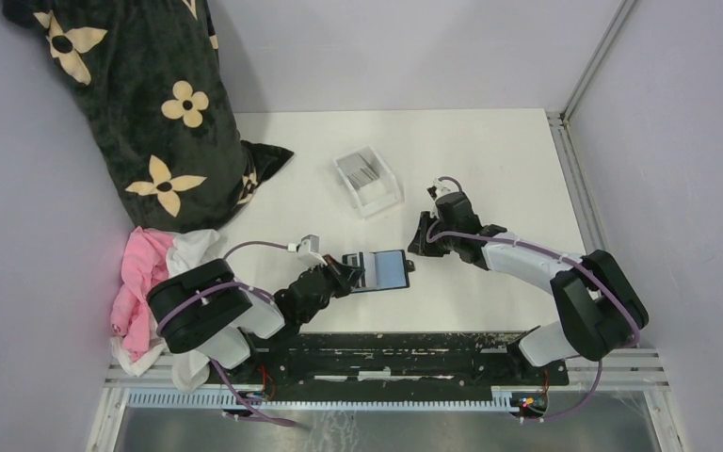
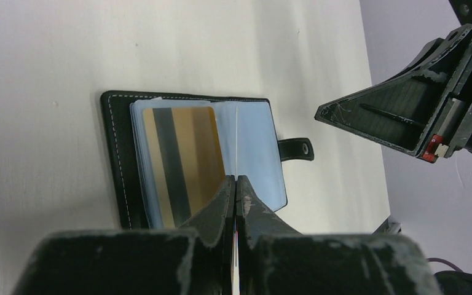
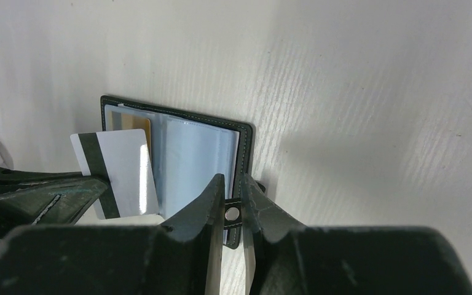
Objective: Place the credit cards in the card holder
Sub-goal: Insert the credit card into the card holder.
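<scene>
One striped card (image 3: 126, 172) in left hand (image 2: 235, 183) over card holder (image 2: 253, 140)

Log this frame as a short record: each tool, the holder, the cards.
left tool: shut on a striped white card, at the holder
right tool: jaws near the snap tab; grip unclear
holder: open, slots up
tan card: already in a slot
tray: grey cards inside
</scene>
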Controlling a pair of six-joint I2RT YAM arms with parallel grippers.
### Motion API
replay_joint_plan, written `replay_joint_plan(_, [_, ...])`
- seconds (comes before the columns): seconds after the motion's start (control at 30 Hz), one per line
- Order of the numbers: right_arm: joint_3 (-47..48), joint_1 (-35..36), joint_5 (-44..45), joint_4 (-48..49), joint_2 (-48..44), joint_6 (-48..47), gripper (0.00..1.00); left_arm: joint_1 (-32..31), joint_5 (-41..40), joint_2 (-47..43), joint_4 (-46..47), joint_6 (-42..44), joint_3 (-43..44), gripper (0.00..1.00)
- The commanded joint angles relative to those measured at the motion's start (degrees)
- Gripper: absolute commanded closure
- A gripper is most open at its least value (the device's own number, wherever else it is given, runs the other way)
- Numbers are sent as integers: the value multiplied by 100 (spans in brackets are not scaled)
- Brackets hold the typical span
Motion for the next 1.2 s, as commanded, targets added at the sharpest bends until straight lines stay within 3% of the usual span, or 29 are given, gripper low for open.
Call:
replay_joint_plan(0.0, [78,52,164,139,69,-103,79,-121,-381,210,243,-389,191,97])
replay_joint_plan(0.83, [64,59,159,161,413,-136,79,-217,-699,802,438,-1220,246,97])
replay_joint_plan(1.17, [100,72,122,183,591,-119,79,-247,-731,1213,994,-1656,109,97])
